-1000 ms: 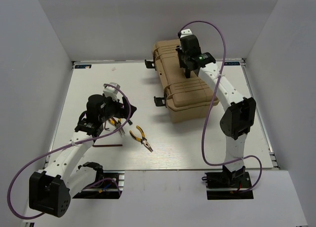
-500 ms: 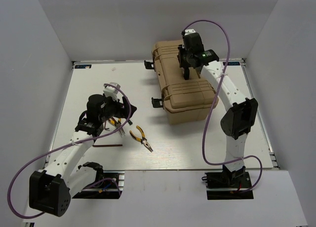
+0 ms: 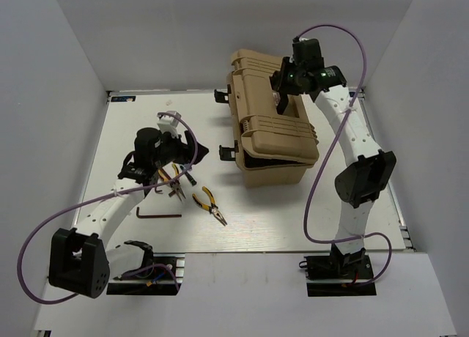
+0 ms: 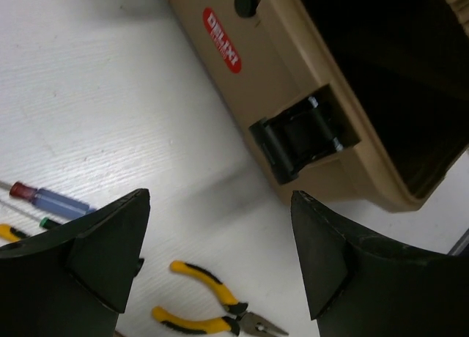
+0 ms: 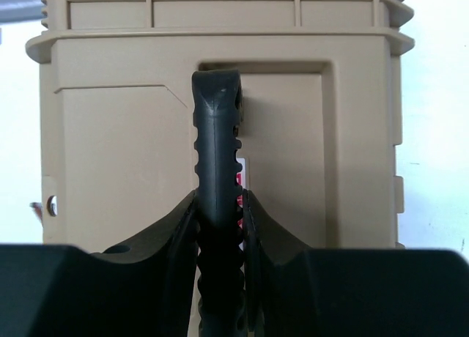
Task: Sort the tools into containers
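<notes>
Two arms work at opposite sides of the white table [image 3: 128, 124]. The right gripper [image 3: 284, 97] is pressed shut on the black handle [image 5: 218, 168] of the tan toolbox [image 3: 275, 135], its fingers [image 5: 176, 234] pinching the ribbed grip from both sides. The toolbox sits in the upper right of the overhead view, close to the table's far edge. Its ribbed lid [image 3: 278, 124] is tilted up, leaving a dark gap along the side that faces the frame's left. In the left wrist view the dark interior [image 4: 396, 73] shows above the tan rim, with a black latch [image 4: 300, 135] hanging loose on the wall just under it.

The left gripper [image 3: 185, 160] hovers spread wide and holds nothing, left of the toolbox and apart from it. A strip of bare table lies between its fingers [image 4: 322, 249] and the toolbox wall.

Yellow-and-black pliers [image 3: 209, 206] lie flat below the left gripper, with open table around them on the side toward the near edge. A second pair [image 3: 171, 182] lies partly hidden under the left arm. The blue-handled screwdriver [image 4: 57, 201] rests at the left edge of the wrist view, beside one finger. The dark hex key [image 3: 158, 213] lies flat near the lower left, well apart from the toolbox.
</notes>
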